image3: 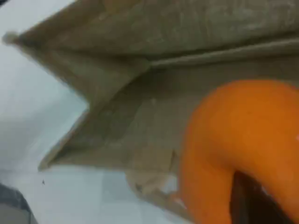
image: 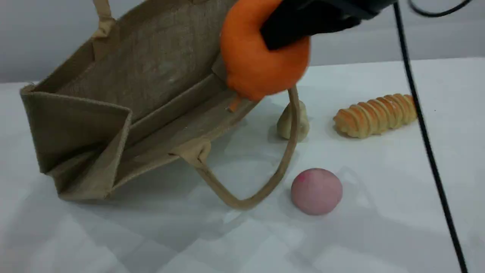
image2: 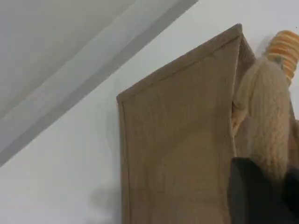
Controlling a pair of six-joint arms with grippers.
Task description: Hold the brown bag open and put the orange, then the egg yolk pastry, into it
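Observation:
The brown bag (image: 125, 94) lies on its side, its mouth gaping toward the right. Its upper handle (image2: 266, 121) is pinched in my left gripper (image2: 259, 196), which holds that side up; this gripper is above the scene view's top edge. The lower handle (image: 265, 189) loops down onto the table. My right gripper (image: 299, 22) is shut on the orange (image: 254, 64), which hangs in the air at the bag's mouth and fills the right wrist view as the orange (image3: 238, 135). A pear sits on the table just behind the lower handle.
The egg yolk pastry, a pink ball (image: 316, 191), rests in front of the pear, and a striped bread roll (image: 375, 115) lies to its right. A black cable (image: 424, 132) runs down the right side of the scene. The tabletop is white.

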